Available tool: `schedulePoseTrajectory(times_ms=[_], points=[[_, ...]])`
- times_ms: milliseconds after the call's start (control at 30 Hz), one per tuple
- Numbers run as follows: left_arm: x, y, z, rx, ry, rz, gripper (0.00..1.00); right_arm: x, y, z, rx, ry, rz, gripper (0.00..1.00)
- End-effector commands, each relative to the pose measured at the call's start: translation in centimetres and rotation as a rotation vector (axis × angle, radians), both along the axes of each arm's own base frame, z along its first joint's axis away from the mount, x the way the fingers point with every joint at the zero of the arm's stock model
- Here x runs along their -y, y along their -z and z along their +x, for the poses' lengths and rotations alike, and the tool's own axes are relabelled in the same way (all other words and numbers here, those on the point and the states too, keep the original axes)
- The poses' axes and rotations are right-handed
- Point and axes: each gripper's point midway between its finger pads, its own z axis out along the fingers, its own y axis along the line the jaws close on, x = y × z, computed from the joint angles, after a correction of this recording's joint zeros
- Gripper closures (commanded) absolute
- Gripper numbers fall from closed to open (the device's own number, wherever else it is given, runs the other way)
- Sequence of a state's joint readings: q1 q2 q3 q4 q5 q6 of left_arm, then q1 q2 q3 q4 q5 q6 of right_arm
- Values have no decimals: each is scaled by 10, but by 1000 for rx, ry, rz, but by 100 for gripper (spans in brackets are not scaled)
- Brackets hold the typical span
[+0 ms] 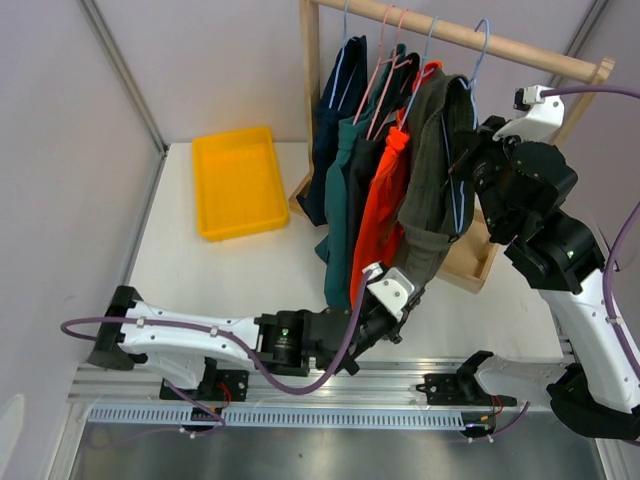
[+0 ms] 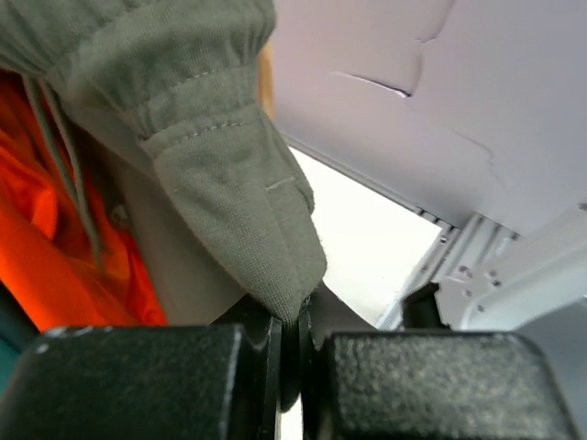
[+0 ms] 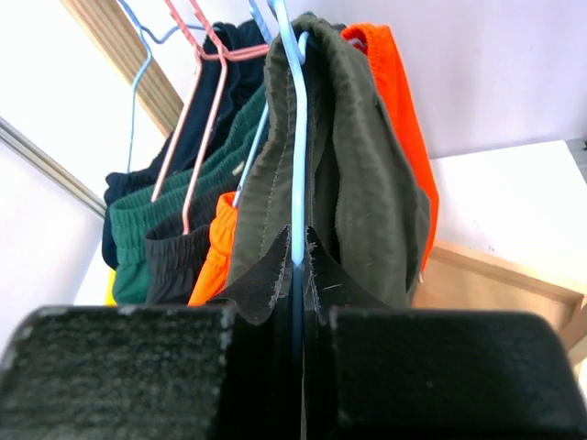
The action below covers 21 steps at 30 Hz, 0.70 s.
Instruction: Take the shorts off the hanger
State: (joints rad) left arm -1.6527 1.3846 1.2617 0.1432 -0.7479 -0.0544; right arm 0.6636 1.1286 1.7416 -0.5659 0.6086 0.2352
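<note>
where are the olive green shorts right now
In the top view the olive shorts hang rightmost on the wooden rail, beside the orange shorts, with the left hand pinching their lower hem.

My left arm reaches low to the right, left gripper (image 2: 292,346) pinched on the olive shorts (image 2: 220,183); my right arm rears up at the right, right gripper (image 3: 301,302) clamped on the blue hanger (image 3: 298,137).

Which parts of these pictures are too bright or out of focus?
Top view: evenly lit, sharp throughout. Left wrist view: the olive shorts are crisp, the near fingers slightly soft, the table behind washed out white. Right wrist view: the upper left corner is blown out; the blue hanger is sharp.
</note>
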Motion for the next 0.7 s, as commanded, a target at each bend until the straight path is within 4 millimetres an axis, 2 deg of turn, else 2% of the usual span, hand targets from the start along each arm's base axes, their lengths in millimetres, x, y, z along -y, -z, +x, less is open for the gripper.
schedulePoseTrajectory(times_ms=[0,33,100,133,167,200,233,267,300,333,367,400,433,467,500,533,567,600,633,667], points=[[12,6,9,-22,37,-7,100,18,-48,-6,134,50,122,100],[20,19,11,-19,40,22,100,19,-51,-8,138,48,129,100],[31,30,18,-21,57,46,100,20,-50,-10,124,47,141,100],[43,49,18,-17,56,89,100,21,-57,-13,131,40,155,100],[48,58,20,-13,49,109,100,17,-59,-15,125,20,179,100],[54,59,26,-11,37,113,100,14,-54,-14,99,8,174,100],[64,73,31,-15,24,143,100,12,-59,-18,102,-13,188,100],[65,76,46,-28,5,141,100,10,-58,-19,91,-22,201,100],[68,67,56,-39,0,115,100,10,-55,-23,73,-33,219,100],[70,69,65,-51,-3,110,100,9,-54,-27,67,-48,232,100],[67,65,88,-64,-31,94,100,8,-55,-31,61,-61,246,100],[67,63,96,-66,-20,90,100,10,-50,-37,35,-71,269,100],[68,42,107,-52,-33,56,100,9,-46,-41,17,-82,279,100],[64,47,125,-37,-64,93,100,10,-44,-46,3,-90,296,100],[63,43,134,-26,-79,103,100,11,-33,-50,-41,-92,290,100],[63,17,144,-5,-93,65,100,11,-30,-57,-61,-106,333,100],[60,25,160,0,-117,109,100,11,-16,-61,-116,-108,329,100],[59,23,169,4,-127,114,100,9,-11,-65,-138,-117,349,100],[60,10,174,12,-126,98,100,3,-7,-72,-169,-157,393,100],[55,-1,190,18,-146,84,100,1,-3,-77,-193,-174,413,100]])
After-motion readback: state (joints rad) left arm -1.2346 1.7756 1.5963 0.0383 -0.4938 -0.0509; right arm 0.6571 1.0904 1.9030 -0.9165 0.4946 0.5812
